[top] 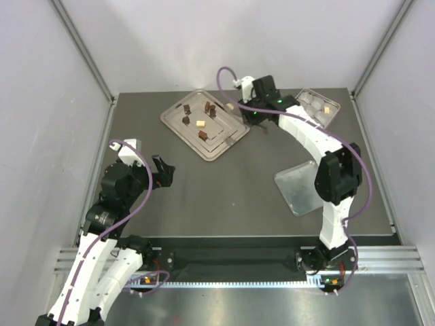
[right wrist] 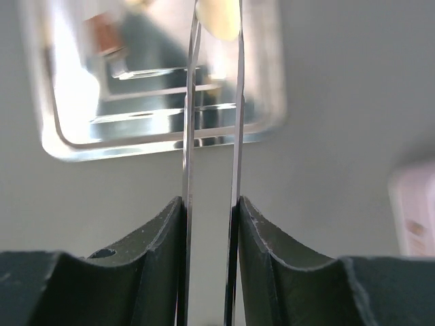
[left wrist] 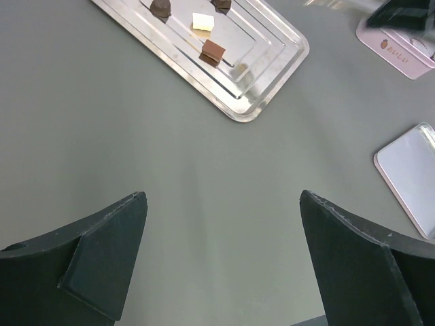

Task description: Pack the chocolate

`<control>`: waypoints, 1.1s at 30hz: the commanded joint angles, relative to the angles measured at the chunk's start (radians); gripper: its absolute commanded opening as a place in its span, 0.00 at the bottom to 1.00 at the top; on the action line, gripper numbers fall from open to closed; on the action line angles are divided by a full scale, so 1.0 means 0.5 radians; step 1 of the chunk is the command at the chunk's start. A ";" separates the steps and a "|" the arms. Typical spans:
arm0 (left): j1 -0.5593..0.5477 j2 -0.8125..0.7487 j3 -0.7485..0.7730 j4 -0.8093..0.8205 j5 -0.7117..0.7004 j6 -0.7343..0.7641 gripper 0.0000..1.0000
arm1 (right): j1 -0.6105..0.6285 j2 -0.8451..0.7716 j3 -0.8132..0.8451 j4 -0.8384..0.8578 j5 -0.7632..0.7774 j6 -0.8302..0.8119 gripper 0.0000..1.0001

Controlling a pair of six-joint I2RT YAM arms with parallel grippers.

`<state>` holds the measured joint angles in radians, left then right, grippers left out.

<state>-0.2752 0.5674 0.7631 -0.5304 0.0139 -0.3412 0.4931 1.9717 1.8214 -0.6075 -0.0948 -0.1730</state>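
1. Top external view: a silver tray (top: 221, 146) sits toward the far edge of the table (top: 204, 204), left of the middle and turned at an angle to the table's edges.
2. Chocolate pieces (top: 186, 107) lie scattered on the tray, some of them close together. Most are dark brown, with one pale square (top: 200, 123) among them.
3. A pink box (top: 335, 112) stands at the far right corner of the table. It holds white round cups (top: 309, 100) and one tan piece (top: 327, 109) close to its right wall.
4. A flat lid (top: 296, 187) lies on the right side of the table, well apart from the box and partly under the right arm.
5. The right gripper (right wrist: 211, 204) hangs between the tray's right corner and the pink box. Its fingers (right wrist: 153, 244) are clamped on a pair of tweezers (right wrist: 189, 136), pressing the two thin metal blades toward each other.
6. At the tweezers' tips a cream piece (right wrist: 217, 17) is pinched, blurred in the right wrist view, over the tray near its corner. It is in the air, clear of the tray.
7. The left gripper (left wrist: 223, 204) hovers over the left side of the table, well apart from the tray. Its jaws are spread wide with only bare table between them.
8. The left wrist view shows the tray's near corner ahead, and the box and the lid off to the right.
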 commanded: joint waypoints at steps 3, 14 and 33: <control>-0.002 0.000 0.017 0.110 0.018 0.008 0.99 | -0.396 -0.200 0.165 -0.043 0.254 0.268 0.33; -0.002 0.000 0.014 0.116 0.040 0.008 0.99 | -0.955 -0.158 0.122 -0.015 0.337 0.598 0.33; -0.002 0.003 0.014 0.119 0.046 0.008 0.99 | -1.041 0.076 0.119 0.022 0.536 0.558 0.36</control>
<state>-0.2752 0.5674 0.7631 -0.5304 0.0296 -0.3416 -0.0101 2.0079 1.8542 -0.6296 0.1558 0.1139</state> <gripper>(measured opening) 0.991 0.356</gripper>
